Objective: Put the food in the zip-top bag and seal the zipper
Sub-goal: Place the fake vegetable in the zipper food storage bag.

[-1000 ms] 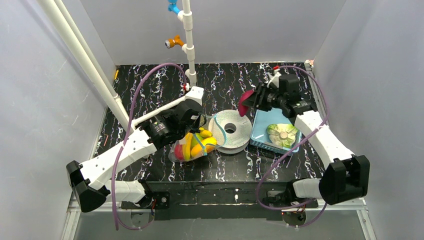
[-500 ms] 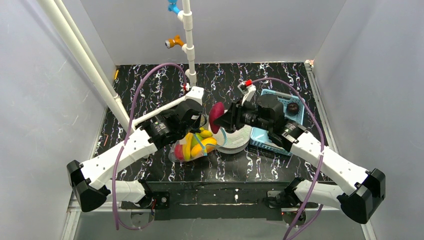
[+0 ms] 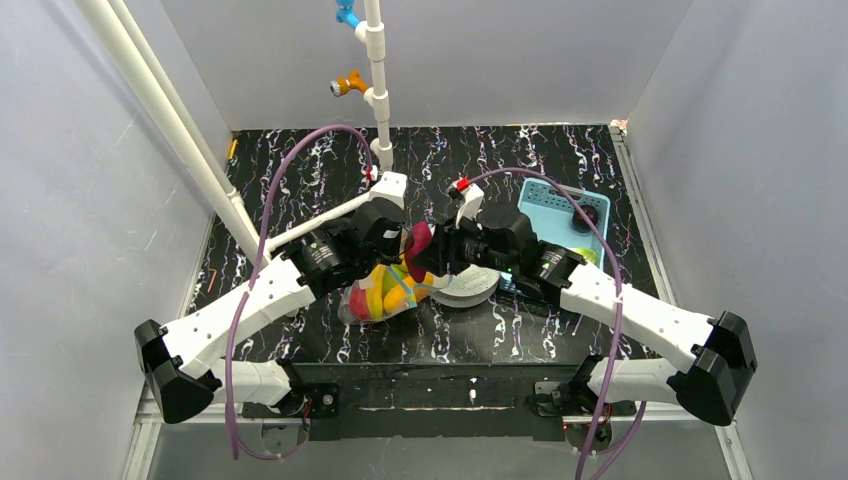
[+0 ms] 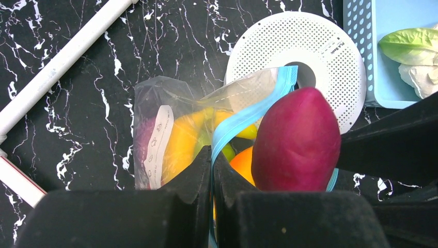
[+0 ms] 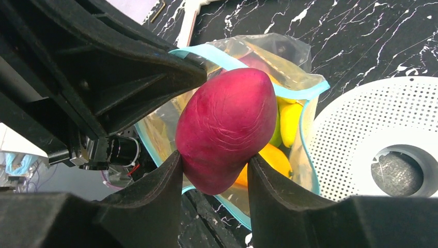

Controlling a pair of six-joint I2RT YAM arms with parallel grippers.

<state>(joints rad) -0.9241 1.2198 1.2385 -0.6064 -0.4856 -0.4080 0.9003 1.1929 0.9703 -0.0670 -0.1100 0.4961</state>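
Even, diffuse white light fills all 3 views, with only soft, faint shadows on the table [image 3: 560, 150]. The zip-top bag [image 4: 150, 98] shows mild glare on its crinkles; the purple food piece [image 5: 227, 129] a dull sheen. Close to each wrist lens, the black fingers [image 4: 191, 181] are dark and featureless.

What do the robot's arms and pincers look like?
The left arm and right arm are white boxy shells joined by chunky black joints, each trailed by a looping purple cable. The left gripper and right gripper are matte black with two broad wedge-shaped fingers. A red tab sits by the right wrist.
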